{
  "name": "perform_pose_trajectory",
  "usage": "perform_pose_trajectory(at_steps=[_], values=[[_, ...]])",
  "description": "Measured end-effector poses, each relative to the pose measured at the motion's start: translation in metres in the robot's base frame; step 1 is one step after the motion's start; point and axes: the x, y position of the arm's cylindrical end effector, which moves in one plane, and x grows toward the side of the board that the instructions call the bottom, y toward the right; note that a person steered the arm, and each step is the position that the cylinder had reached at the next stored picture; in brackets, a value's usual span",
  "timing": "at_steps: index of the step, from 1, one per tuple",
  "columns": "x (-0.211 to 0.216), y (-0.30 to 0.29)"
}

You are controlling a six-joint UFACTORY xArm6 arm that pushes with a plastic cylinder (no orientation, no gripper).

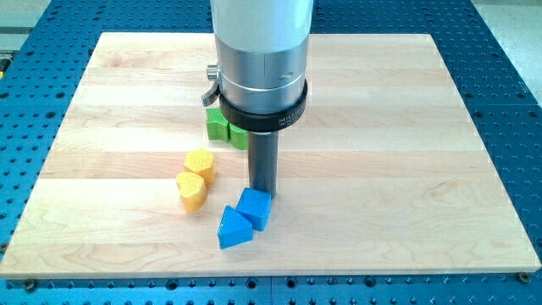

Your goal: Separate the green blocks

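Wooden board (pixel 423 127) on blue perforated table | green blocks (pixel 225 127) touching, half hidden behind arm, above view's centre | rod has no fingers; my tip (pixel 262 191) near blue cube (pixel 254 207) | greens likely light, rigid, slide easily; push into their seam.

Bright, even overhead light — sharp focus throughout, only soft short shadows under blocks, no glare.

A single camera looks down at a slant from past the near edge of my desk (pixel 406 127), facing across it toward the far side. It sits close enough that my arm (pixel 260 51) fills the view's top centre, cropped above.
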Motion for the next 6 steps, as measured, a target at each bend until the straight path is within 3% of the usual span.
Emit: perform_pose_trajectory(at_steps=[2, 5, 6], values=[[-0.065, 0.001], [-0.129, -0.12], [-0.206, -0.162]])
